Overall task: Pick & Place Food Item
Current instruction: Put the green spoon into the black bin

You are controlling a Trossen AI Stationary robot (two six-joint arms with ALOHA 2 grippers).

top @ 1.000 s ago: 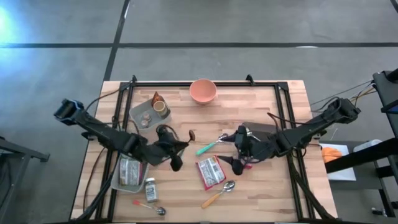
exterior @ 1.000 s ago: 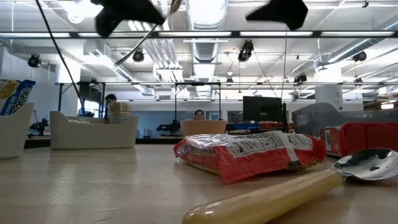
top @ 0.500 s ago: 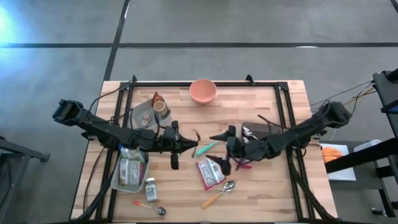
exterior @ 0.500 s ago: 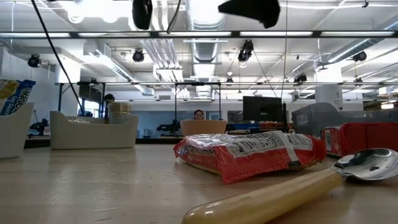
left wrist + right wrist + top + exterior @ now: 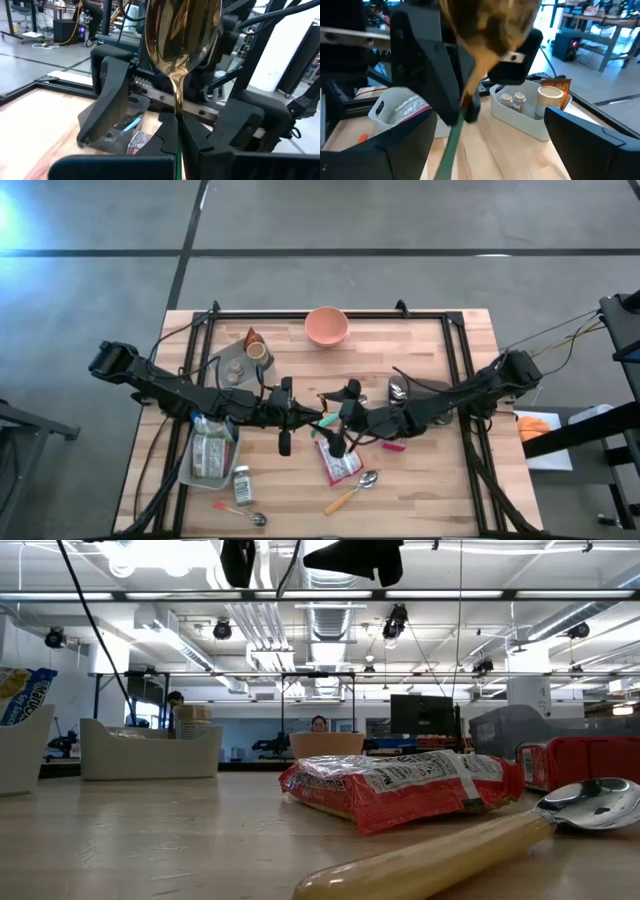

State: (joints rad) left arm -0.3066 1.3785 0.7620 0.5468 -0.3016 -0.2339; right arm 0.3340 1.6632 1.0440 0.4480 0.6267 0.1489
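Since a second ago both arms have swung inward to meet mid-table: the left gripper (image 5: 318, 416), jaws pinching the spoon (image 5: 181, 35), faces the right gripper (image 5: 338, 420), jaws spread, just at 12 o'clock of the red packet (image 5: 339, 459), apparently a handover.

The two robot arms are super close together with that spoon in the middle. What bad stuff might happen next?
1. The left end effector pinches only the thin green handle of the gold-bowled spoon, so the spoon might twist or slip.
2. The open right end effector faces it closely; the arms could bump.
3. A dropped spoon would likely land on the red food packet on the wooden table.
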